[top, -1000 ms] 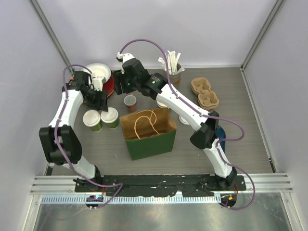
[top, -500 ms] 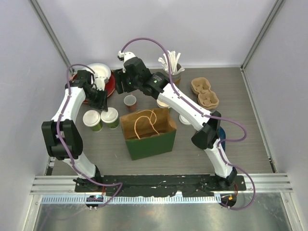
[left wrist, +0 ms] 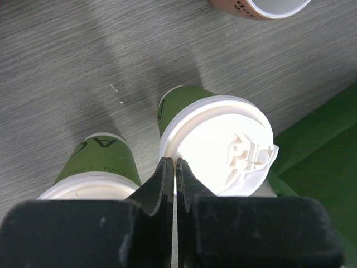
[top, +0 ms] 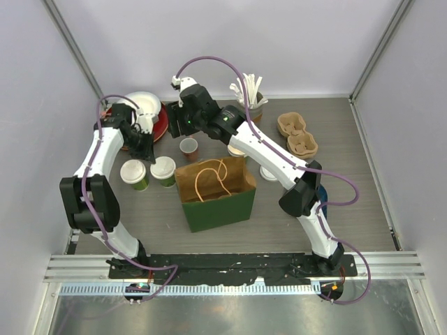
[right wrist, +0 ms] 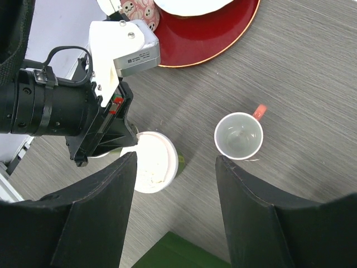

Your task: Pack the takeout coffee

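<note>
Two green takeout coffee cups with white lids stand side by side left of the bag, one at the left (top: 133, 173) (left wrist: 97, 167) and one at the right (top: 163, 170) (left wrist: 217, 145) (right wrist: 153, 162). My left gripper (top: 147, 149) (left wrist: 172, 162) hovers just above and behind them. Its jaws are shut with nothing between them, the tips over the gap between the two lids. Higher up, over the table between the cups and a small red-and-white cup (top: 188, 148) (right wrist: 239, 135), my right gripper (top: 180, 129) (right wrist: 175, 157) stands wide open and empty.
An open green paper bag (top: 215, 192) (left wrist: 329, 139) stands mid-table. A red plate (top: 159, 124) (right wrist: 206, 33) with white bowls and a pink tumbler (right wrist: 136, 11) sit at back left. Cardboard cup carriers (top: 297, 135) and a cup of stirrers (top: 250, 98) are at back right. White lids (top: 267, 172) show by the right arm.
My left gripper's jaws have closed from half open to shut, above the two lidded cups, and its arm has drawn in slightly. The right arm has stayed still and open.
</note>
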